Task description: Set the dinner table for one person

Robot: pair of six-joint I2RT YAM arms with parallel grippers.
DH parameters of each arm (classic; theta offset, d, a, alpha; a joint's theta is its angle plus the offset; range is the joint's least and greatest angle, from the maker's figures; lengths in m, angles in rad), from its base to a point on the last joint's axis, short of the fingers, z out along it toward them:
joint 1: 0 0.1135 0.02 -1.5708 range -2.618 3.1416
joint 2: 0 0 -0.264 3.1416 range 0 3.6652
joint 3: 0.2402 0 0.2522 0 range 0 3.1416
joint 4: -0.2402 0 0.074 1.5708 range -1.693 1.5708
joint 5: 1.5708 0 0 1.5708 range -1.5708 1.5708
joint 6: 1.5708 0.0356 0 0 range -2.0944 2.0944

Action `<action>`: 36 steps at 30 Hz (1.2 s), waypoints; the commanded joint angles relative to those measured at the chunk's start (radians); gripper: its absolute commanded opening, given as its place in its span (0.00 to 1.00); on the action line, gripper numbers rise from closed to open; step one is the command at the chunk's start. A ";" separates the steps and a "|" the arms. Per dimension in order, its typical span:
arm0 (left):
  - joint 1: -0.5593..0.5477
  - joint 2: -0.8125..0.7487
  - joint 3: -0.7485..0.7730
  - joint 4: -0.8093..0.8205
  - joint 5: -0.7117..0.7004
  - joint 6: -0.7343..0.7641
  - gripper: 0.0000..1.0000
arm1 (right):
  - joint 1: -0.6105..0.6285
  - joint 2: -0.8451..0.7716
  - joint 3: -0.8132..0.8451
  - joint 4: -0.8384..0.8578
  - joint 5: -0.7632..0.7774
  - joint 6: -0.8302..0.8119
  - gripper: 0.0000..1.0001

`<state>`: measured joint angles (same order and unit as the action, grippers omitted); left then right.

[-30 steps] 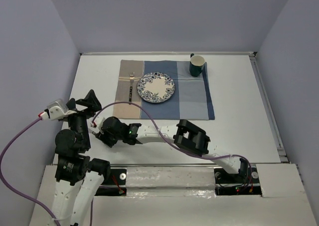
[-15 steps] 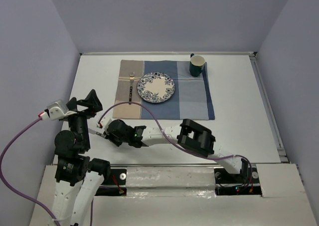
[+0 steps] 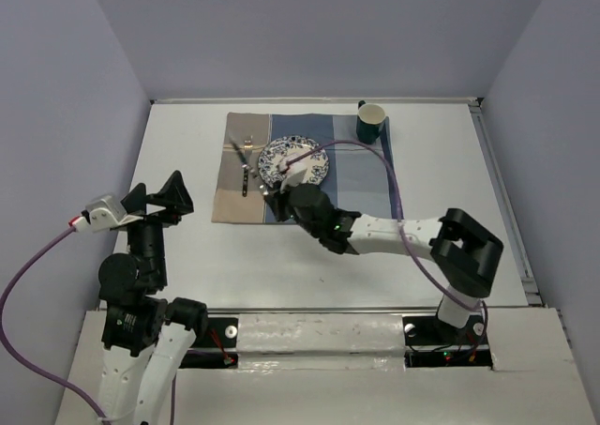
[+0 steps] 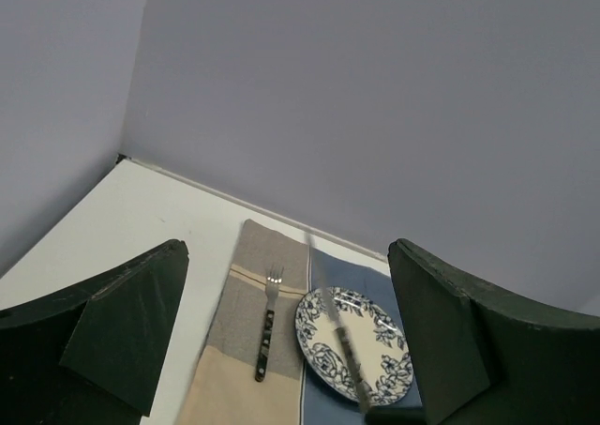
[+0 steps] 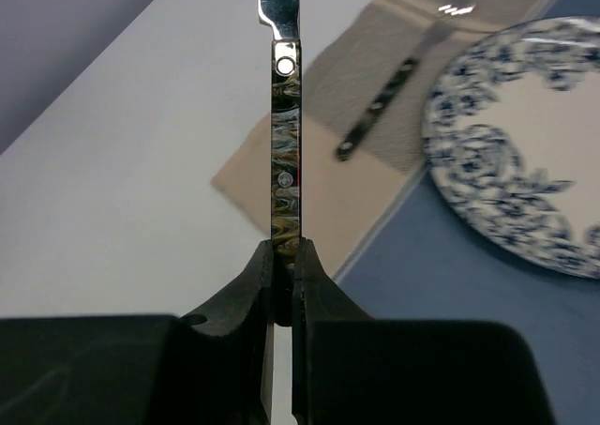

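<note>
My right gripper (image 5: pixel 284 256) is shut on the dark marbled handle of a knife (image 5: pixel 286 162), whose blade points up and away. It hovers over the left part of the striped placemat (image 3: pixel 366 190), with the knife (image 3: pixel 248 167) slanting above the fork (image 3: pixel 245 179). The fork (image 5: pixel 380 106) lies on the tan strip, left of the blue floral plate (image 5: pixel 525 162). On the placemat's far right corner stands a green mug (image 3: pixel 371 122). My left gripper (image 3: pixel 155 195) hangs open and empty over the dinner table (image 3: pixel 450 162) at its near left. From there, knife (image 4: pixel 342 341), fork (image 4: pixel 265 336) and plate (image 4: pixel 384 336) show between its fingers.
Grey walls close the table in on the left, back and right. A purple cable (image 3: pixel 375 153) arcs from my right wrist over the placemat. Bare white tabletop (image 3: pixel 178 144) lies left of the placemat and on its right side up to a rail (image 3: pixel 502 200).
My right arm swung from beside the left gripper at the near left up to the placemat, its jaws closing on the knife and carrying it along. The left gripper stayed open.
</note>
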<state>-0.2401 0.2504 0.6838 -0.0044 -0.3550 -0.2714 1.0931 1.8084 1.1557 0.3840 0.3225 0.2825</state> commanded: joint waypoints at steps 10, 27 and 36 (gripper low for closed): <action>-0.033 0.030 -0.006 0.040 0.105 -0.003 0.99 | -0.372 -0.176 -0.283 -0.003 0.337 0.104 0.00; -0.034 0.047 0.000 0.029 0.096 0.003 0.99 | -0.470 0.002 -0.202 -0.023 0.221 0.089 0.00; -0.034 0.056 0.002 0.029 0.094 0.003 0.99 | -0.480 0.048 -0.171 -0.023 0.182 0.087 0.00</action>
<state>-0.2695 0.2909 0.6800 -0.0090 -0.2623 -0.2752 0.6201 1.8343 0.9421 0.3153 0.5175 0.3721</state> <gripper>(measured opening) 0.989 0.122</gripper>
